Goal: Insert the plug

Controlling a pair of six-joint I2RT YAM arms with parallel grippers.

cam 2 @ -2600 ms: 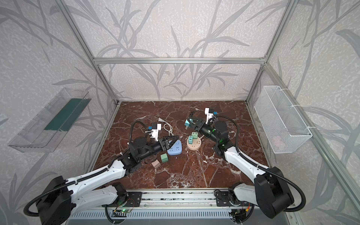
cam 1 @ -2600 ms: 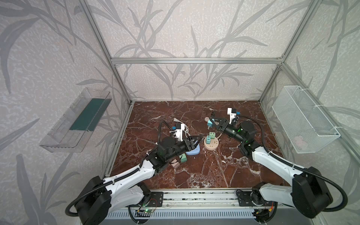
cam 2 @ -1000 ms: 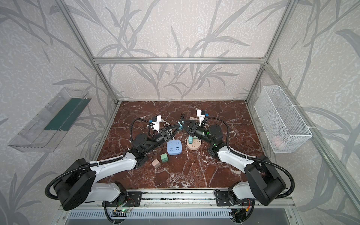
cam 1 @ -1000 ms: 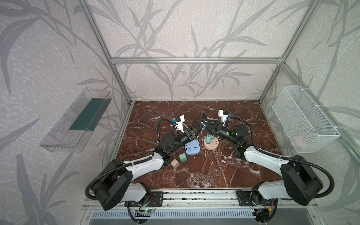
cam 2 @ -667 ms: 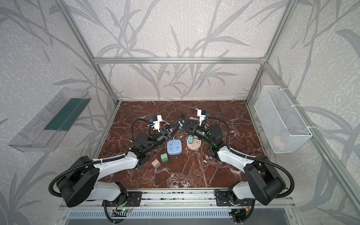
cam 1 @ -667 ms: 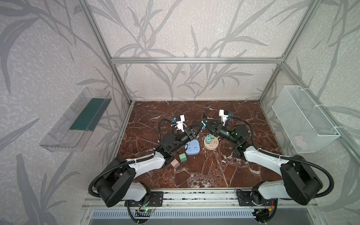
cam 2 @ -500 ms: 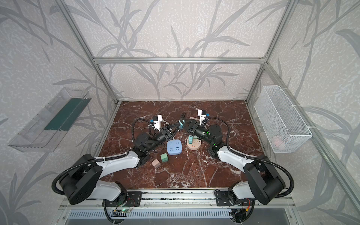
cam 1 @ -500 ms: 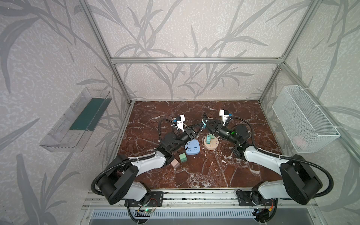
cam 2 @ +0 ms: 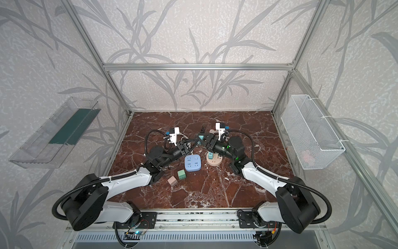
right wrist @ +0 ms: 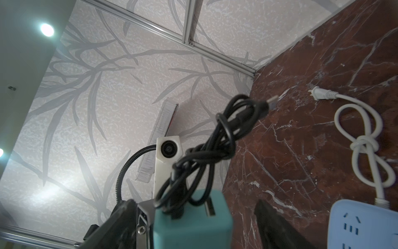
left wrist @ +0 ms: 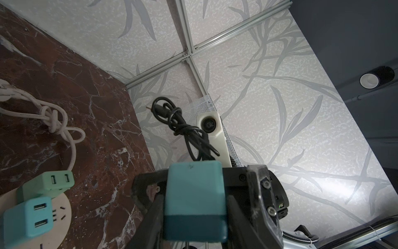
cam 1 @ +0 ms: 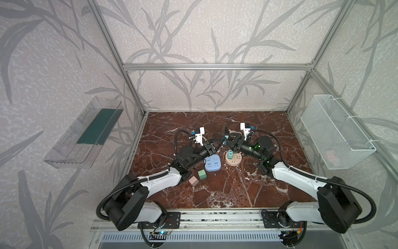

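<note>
Finding: the teal USB charger (left wrist: 193, 194) hangs above the marble table (cam 1: 237, 189), between both arms. The left gripper (left wrist: 195, 215) clamps its flat sides; the right gripper (right wrist: 193, 215) stands open around it. You likely have a light, rigid, smooth block (knotted black cable (right wrist: 206, 151) trailing), so hold it mid-body with the prongs clear.

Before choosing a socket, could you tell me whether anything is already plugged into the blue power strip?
No, in a top view the blue power strip shows only bare sockets.
</note>
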